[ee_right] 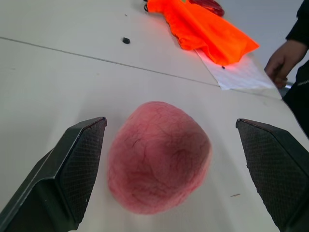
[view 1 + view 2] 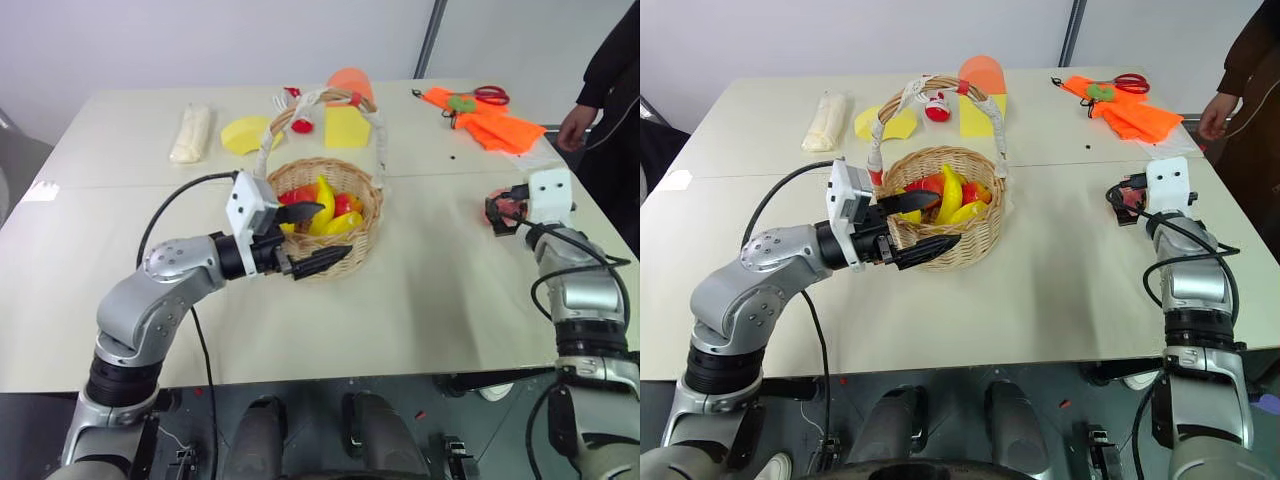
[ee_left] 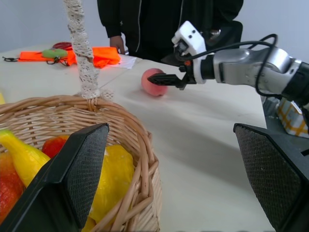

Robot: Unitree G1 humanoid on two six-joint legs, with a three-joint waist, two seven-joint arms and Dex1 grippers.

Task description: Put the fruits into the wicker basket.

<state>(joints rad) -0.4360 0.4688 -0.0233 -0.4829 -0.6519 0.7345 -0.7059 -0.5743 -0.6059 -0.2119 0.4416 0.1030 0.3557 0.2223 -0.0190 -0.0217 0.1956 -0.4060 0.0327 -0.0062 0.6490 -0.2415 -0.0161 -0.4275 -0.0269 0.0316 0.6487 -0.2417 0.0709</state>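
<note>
Up close, the right gripper (image 1: pixel 169 169) brackets the peach (image 1: pixel 159 157), fingers apart.

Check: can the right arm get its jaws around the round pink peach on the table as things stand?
Probably yes. The right gripper stands open with the round pink peach lying between its jaws on bare table, nothing blocking.

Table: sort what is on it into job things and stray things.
Job: pink peach between the open right gripper fingers; wicker basket; banana and red pieces in it; open left gripper.

Stray: orange cloth, scissors, yellow foam slab, white roll.
</note>
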